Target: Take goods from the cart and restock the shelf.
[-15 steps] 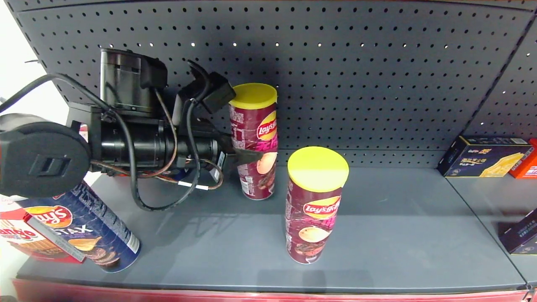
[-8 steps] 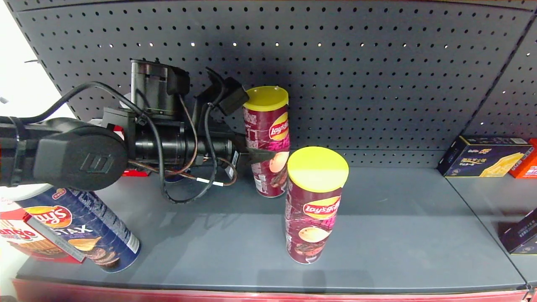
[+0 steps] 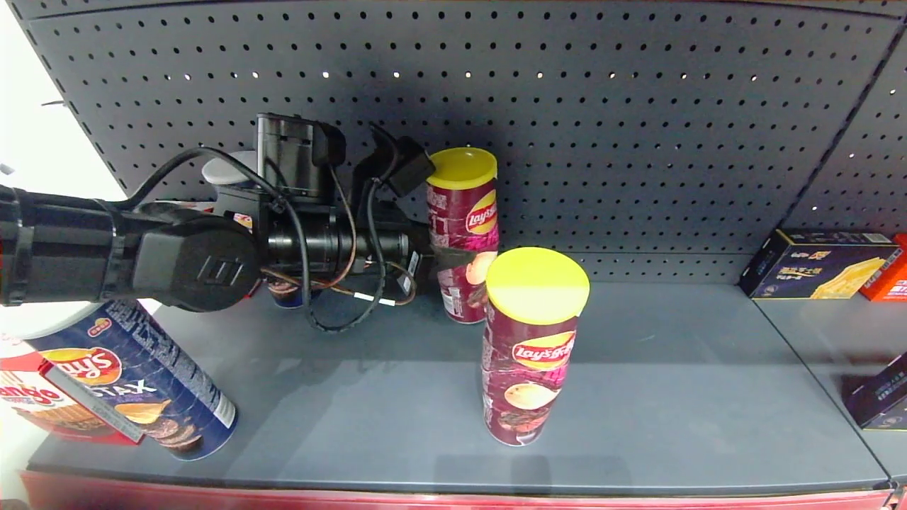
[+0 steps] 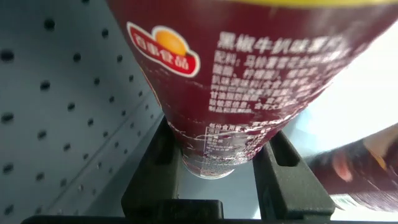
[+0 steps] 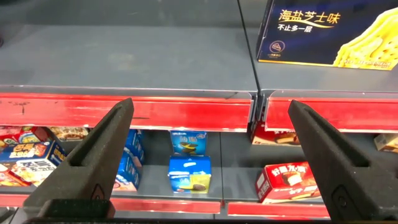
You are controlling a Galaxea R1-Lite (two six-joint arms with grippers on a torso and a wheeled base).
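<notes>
A maroon chip can (image 3: pixel 468 212) with a yellow lid stands upright near the pegboard at the back of the grey shelf (image 3: pixel 673 397). My left gripper (image 3: pixel 453 259) comes in from the left and is shut on its lower half. In the left wrist view the can (image 4: pixel 249 81) sits between both black fingers (image 4: pixel 155 180), and I cannot tell whether its base touches the shelf. A second, identical can (image 3: pixel 531 347) stands free in front and slightly to the right. In the right wrist view my right gripper (image 5: pixel 217 168) is open, empty, and facing lower shelves.
A blue chip can (image 3: pixel 142 379) leans at the front left against a red-and-white box (image 3: pixel 35 407). Another can (image 3: pixel 227 172) stands behind my left arm. Dark boxes (image 3: pixel 822 273) (image 3: pixel 879 400) and an orange box (image 3: pixel 889 282) occupy the right. The pegboard (image 3: pixel 638 142) closes the back.
My left arm has carried the maroon can to the right and deeper toward the pegboard, ending just behind the standing can. The front can stayed put.
</notes>
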